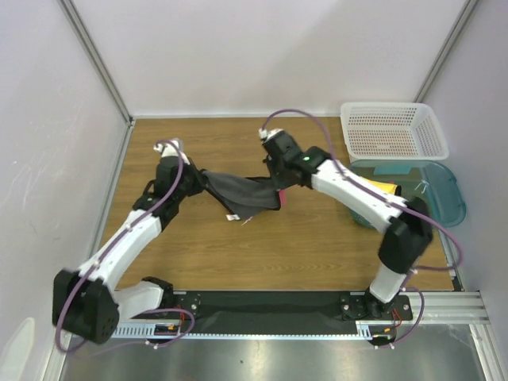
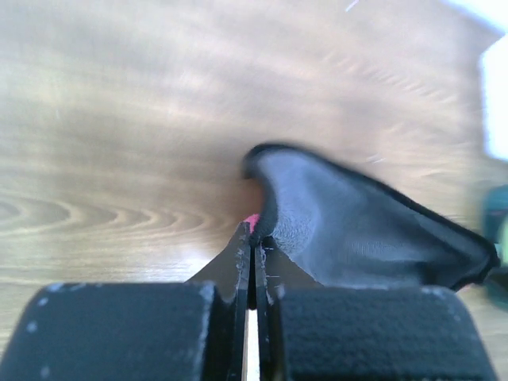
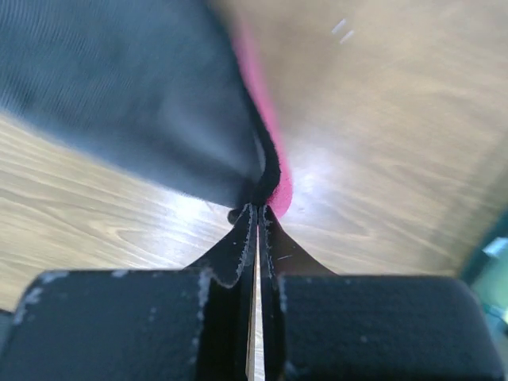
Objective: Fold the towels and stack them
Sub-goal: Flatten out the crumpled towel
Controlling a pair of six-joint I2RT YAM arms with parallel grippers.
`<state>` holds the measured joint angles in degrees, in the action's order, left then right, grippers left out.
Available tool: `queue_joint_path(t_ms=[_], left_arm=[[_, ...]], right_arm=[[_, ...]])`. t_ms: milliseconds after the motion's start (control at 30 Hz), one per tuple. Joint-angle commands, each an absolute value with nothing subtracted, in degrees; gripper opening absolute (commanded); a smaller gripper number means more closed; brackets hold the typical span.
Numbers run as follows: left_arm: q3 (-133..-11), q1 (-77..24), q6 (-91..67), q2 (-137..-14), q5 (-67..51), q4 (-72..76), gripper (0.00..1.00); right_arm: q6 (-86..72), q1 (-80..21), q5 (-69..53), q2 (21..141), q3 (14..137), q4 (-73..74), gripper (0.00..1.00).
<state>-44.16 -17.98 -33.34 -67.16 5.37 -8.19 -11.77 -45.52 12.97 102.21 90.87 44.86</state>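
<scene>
A dark grey towel (image 1: pixel 244 194) with a pink underside hangs stretched between my two grippers above the wooden table (image 1: pixel 302 246). My left gripper (image 1: pixel 200 179) is shut on the towel's left corner; in the left wrist view the cloth (image 2: pixel 357 230) spreads up and right from the fingertips (image 2: pixel 244 242). My right gripper (image 1: pixel 279 184) is shut on the right corner; in the right wrist view the grey cloth (image 3: pixel 135 95) with its pink edge (image 3: pixel 278 186) rises from the closed fingertips (image 3: pixel 248 226). The towel sags in the middle, a white tag hanging below it.
A white mesh basket (image 1: pixel 393 129) stands at the back right. A teal plastic bin (image 1: pixel 432 190) with folded cloth inside sits just in front of it, by the right arm. White walls enclose the table on three sides.
</scene>
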Motion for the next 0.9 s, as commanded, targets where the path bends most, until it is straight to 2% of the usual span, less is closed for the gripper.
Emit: queue_joint_path(t_ms=[0,167,333,400,500,633,733,867], left_arm=[[-49.1,-18.0,-31.0,-59.6,4.4,-16.8,0.00],[-55.5,-18.0,-27.6,-52.6,3.1,-28.2,0.00],[-67.2,-18.0,-23.4,-44.8,4.5,-42.5,0.00],[-72.5,-18.0,-21.7,-44.2,6.0,-48.5,0.00],[-73.4,-17.9,-20.5,-45.6,7.7,-52.6,0.00],[-65.3,-17.9,-22.7,-49.8,1.2,-47.5,0.00],[-56.6,-17.8,-26.2,-54.4,-4.6,-37.8,0.00],[-52.2,-17.8,-28.3,-62.8,-2.2,-27.7,0.00]], right_arm=[[-10.1,-44.6,13.4,92.7,90.7,43.3,0.00],[-11.4,-45.0,13.5,84.0,89.6,43.2,0.00],[-16.2,-47.2,11.4,75.2,87.7,43.7,0.00],[-18.6,-47.5,8.5,71.1,86.1,43.9,0.00],[-20.6,-47.5,7.9,67.9,83.8,45.8,0.00],[-22.0,-46.3,8.9,66.1,79.0,46.7,0.00],[-22.8,-44.2,7.2,66.3,73.4,44.0,0.00],[-23.1,-41.0,4.0,68.3,65.8,37.9,0.00]])
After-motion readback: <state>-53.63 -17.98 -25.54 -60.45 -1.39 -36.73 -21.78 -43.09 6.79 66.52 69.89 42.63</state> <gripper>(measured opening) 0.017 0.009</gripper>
